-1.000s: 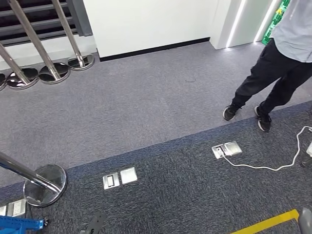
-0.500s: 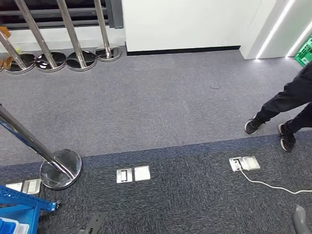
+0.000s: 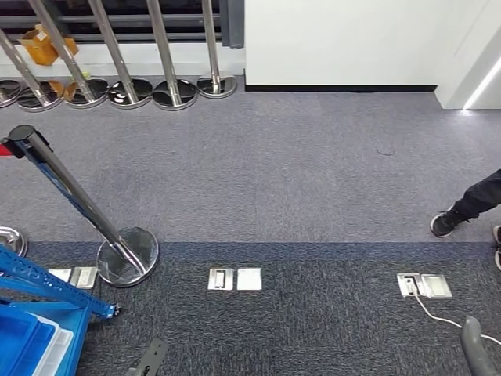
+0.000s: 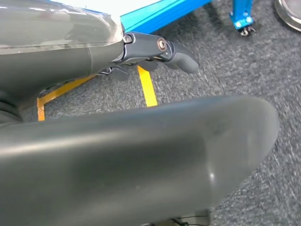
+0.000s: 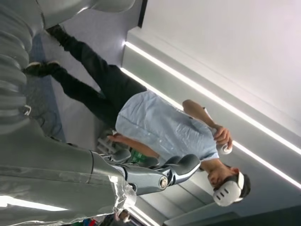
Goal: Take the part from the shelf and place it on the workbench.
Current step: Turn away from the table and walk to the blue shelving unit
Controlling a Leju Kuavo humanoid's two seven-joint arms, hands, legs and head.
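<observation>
Hazard: stanchion (image 3: pixel 77 205), left of frame, beside blue shelf (image 3: pixel 35 329) at lower left; a swinging arm could topple it. Left hand (image 4: pixel 156 49) and right hand (image 5: pixel 160 174): fingers loosely extended, holding nothing.

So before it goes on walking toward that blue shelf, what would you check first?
1. Left hand free: ok, holds nothing.
2. Right hand free: ok, holds nothing.
3. Blue shelf in view: ok, at the lower left edge.
4. Part located: cannot tell, only a blue bin shows.
5. Barrier post near the shelf: not ok, its base sits close by.
6. Person and white cable on the robot's right: ok, apart from the shelf.
</observation>
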